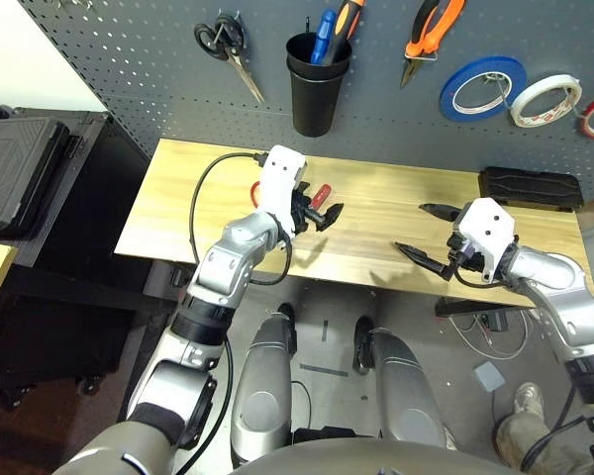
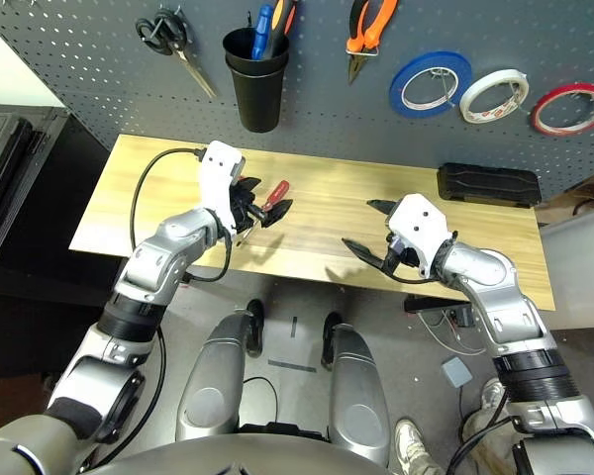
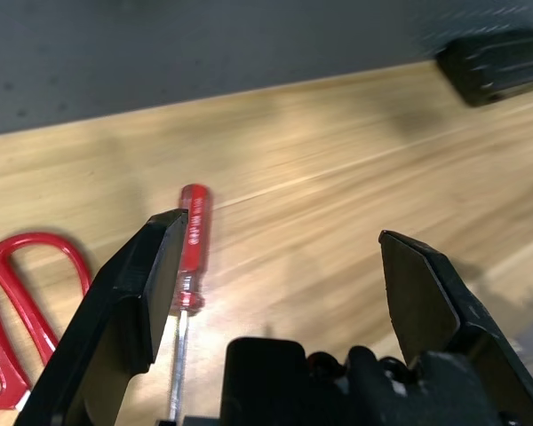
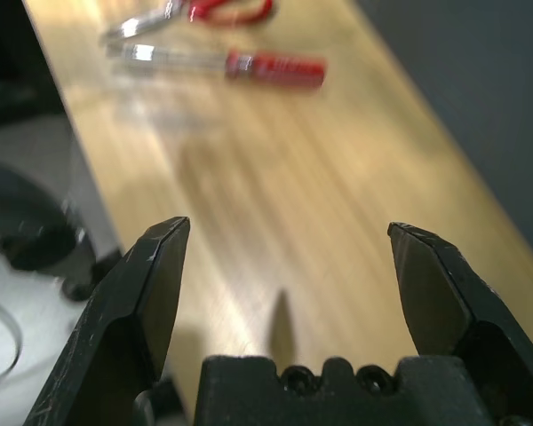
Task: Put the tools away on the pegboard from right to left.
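The pegboard (image 1: 376,119) already carries two of your four tools. In the head views, the red tape ring (image 2: 570,107) hangs at its far right end and the orange-and-black pliers (image 2: 366,30) hang on a hook up and left of the right gripper (image 2: 371,234). By that order, you have the screwdriver next, then the red scissors. The blue tape roll (image 2: 431,84) and white tape roll (image 2: 493,94) hang between the pliers and the red ring. The black cup (image 2: 254,81) and black-handled scissors (image 2: 173,40) sit above the left gripper (image 2: 267,210). A flat black case (image 2: 489,184) lies on the table (image 2: 317,233) beyond the right gripper.

In the left wrist view, your left gripper is spread wide and empty. The red-handled screwdriver (image 3: 191,247) lies on the wood just beside one finger (image 3: 129,297), inside the gap, I judge. The red-handled scissors (image 3: 22,297) lie further out on that side.

In the right wrist view, your right gripper is likewise wide and empty, with bare wood between its fingers. The screwdriver and scissors lie well ahead. Nothing blocks either tool.
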